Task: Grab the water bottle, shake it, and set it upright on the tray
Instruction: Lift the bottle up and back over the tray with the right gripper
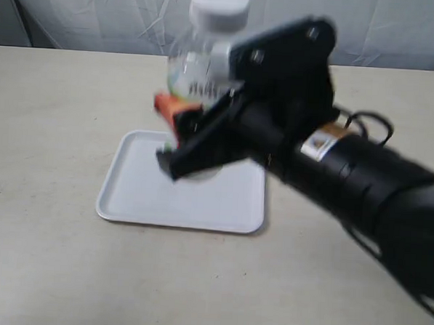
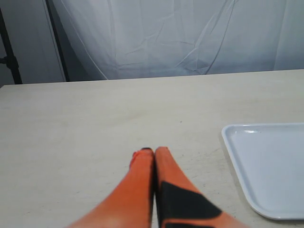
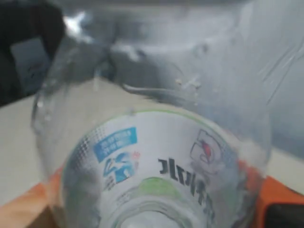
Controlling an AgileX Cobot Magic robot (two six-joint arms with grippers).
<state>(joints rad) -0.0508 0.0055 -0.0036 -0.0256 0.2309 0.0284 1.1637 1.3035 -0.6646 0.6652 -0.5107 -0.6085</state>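
The water bottle [image 1: 201, 56] is held upright in the air above the far edge of the tray [image 1: 142, 195], white cap on top, blurred by motion. My right gripper [image 1: 177, 120] is shut on its body, orange fingers on either side. In the right wrist view the bottle [image 3: 156, 161] fills the picture, its white-and-green label with dark lettering facing the camera, and an orange finger [image 3: 278, 192] shows beside it. My left gripper [image 2: 151, 151] is shut and empty over the bare table, left of the tray [image 2: 266, 166]. It is not seen in the exterior view.
A beige table [image 1: 51, 125] carries everything. A white cloth backdrop [image 1: 101, 14] hangs behind the far edge. A dark stand pole [image 2: 9, 52] is at the left in the left wrist view. The right arm's black body [image 1: 361, 185] reaches across the right half.
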